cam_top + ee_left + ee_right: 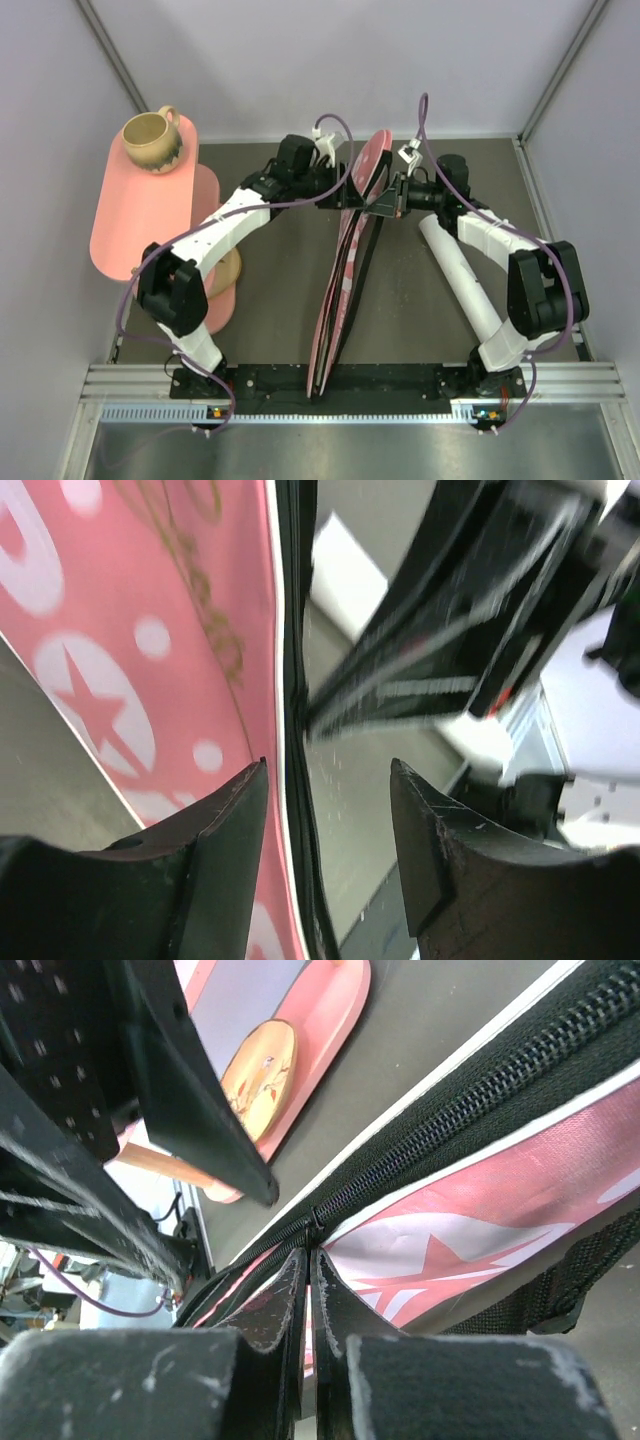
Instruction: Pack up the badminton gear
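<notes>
Bag (pixel 345 270) stands on its long edge mid surface (pixel 270 300), running from the near edge toward the far side. Top view: left gripper (pixel 338 192) just left of the bag's far end, right gripper (pixel 383 203) just right of it, both up against the bag, fingers too small to read there. Tube (pixel 450 265) lies right of the bag under the right arm, apart from the bag. Tiered table (pixel 130 220) with mug (pixel 152 140) sits well left of the bag. Left wrist view only: left fingers (pixel 225 810) released, spread, the bag's black zip (pixel 295 680) running up between them. Right wrist view only: right fingers (pixel 285 1290) clenched tight together, tips right at the zip where the teeth split; cannot tell whether a pull tab is pinched between them
</notes>
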You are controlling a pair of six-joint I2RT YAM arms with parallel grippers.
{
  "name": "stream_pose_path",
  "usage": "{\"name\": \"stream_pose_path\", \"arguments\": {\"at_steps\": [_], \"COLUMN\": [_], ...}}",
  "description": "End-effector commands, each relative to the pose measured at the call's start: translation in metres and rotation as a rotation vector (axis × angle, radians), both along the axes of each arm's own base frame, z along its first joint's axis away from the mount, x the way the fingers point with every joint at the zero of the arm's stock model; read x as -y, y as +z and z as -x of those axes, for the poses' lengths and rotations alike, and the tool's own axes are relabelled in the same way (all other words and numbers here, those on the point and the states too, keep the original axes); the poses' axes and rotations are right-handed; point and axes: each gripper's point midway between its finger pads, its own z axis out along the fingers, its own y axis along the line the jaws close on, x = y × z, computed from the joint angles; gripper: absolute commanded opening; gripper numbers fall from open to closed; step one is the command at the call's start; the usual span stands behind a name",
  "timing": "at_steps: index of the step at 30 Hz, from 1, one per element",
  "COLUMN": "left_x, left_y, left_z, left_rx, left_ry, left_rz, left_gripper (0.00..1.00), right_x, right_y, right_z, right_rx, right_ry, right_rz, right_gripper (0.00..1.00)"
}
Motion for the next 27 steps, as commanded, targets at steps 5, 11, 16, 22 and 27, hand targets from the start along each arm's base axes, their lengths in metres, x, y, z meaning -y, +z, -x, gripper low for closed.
{"name": "stream_pose_path", "arguments": {"at_steps": [5, 11, 16, 22, 27], "left_x": [0.028, 0.04, 0.045, 0.051, 0.056], "left_y": [0.033, 0.023, 0.023, 0.028, 0.025], "left_z": [-0.076, -0.091, -0.096, -0.101, -0.104], "left_rx": [0.12, 0.115, 0.152, 0.224, 0.224], "left_ry": [0.157, 0.142, 0.111, 0.038, -0.004], "left_rz": [0.065, 0.065, 0.068, 0.06, 0.041], "left_gripper": [0.57, 0.46, 0.09, 0.0, 0.0], "right_x": [-0.007, -0.008, -0.01, -0.029, -0.05], "right_y": [0.038, 0.044, 0.043, 0.041, 0.036], "right_z": [0.007, 0.009, 0.012, 0.039, 0.084], "right_rx": [0.131, 0.143, 0.165, 0.241, 0.259], "right_ry": [0.006, -0.002, -0.02, -0.013, 0.051], "right_rz": [-0.061, -0.066, -0.04, 0.044, 0.069], "right_gripper": [0.0, 0.0, 0.0, 0.0, 0.0]}}
